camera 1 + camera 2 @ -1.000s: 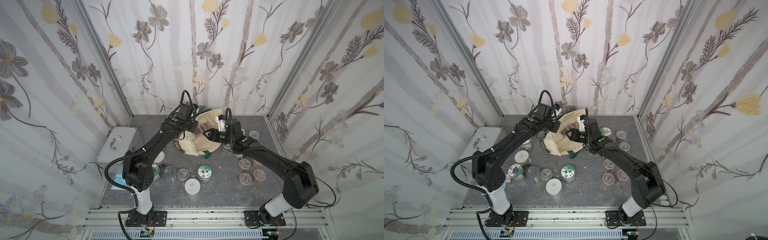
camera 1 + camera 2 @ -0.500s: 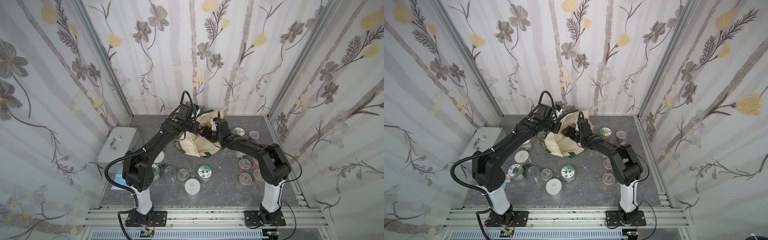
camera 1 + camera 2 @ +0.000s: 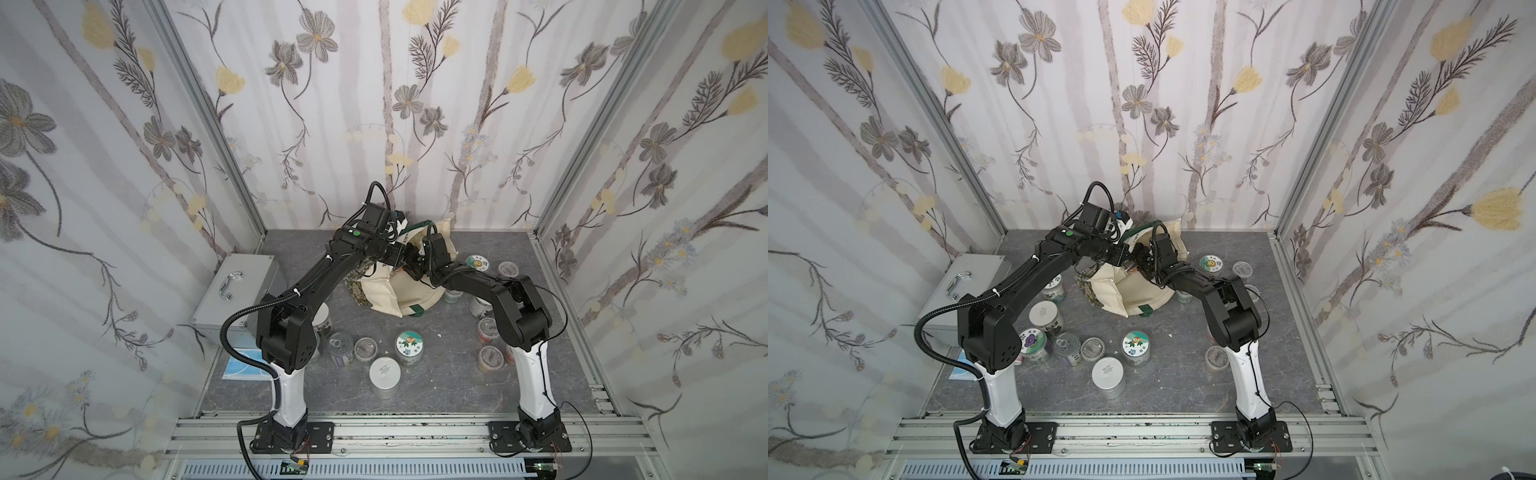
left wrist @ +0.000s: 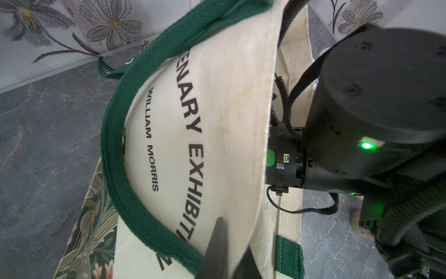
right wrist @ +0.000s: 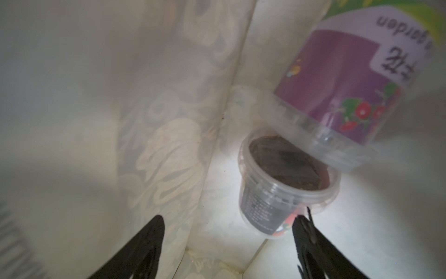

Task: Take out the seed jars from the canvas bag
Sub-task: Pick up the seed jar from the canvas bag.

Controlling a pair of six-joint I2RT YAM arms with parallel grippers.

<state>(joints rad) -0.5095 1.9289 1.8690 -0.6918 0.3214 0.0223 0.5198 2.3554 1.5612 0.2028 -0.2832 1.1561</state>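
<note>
In both top views the canvas bag (image 3: pixel 395 291) is seen in the middle of the frame on the table (image 3: pixel 436 395), and many seed jars (image 3: pixel 407 347) are already standing outside it, in the lower middle and at the right. The left claw (image 4: pixel 229 251) is clamped on the upper edge of the bag, at the bottom of the left wrist frame, so that the mouth is held open; this hold should be kept firm and high while the other arm works inside. The right claw (image 5: pixel 226 232) is inside the bag, with its fingers (image 5: pixel 149 241) spread apart and nothing between them. In the lower right of the right wrist frame a small jar (image 5: pixel 277 193) with a clear lid and dark content is seen, somewhat tilted, and a bigger purple-labelled jar (image 5: pixel 350 84) is leaning over its lid from the upper right; whether they touch cannot be told for sure. The small jar is judged to be the next one to take. It is not centred: it lies close to the finger at the right. The claw should therefore be shifted toward it before closing, so that the body under the lid rim is taken from both sides. Care is needed with the fold of cloth (image 5: pixel 169 145) near the other finger, which could be pinched together with the jar. The lifting should be slow, since the purple-labelled jar may slide down when its support is removed.
</note>
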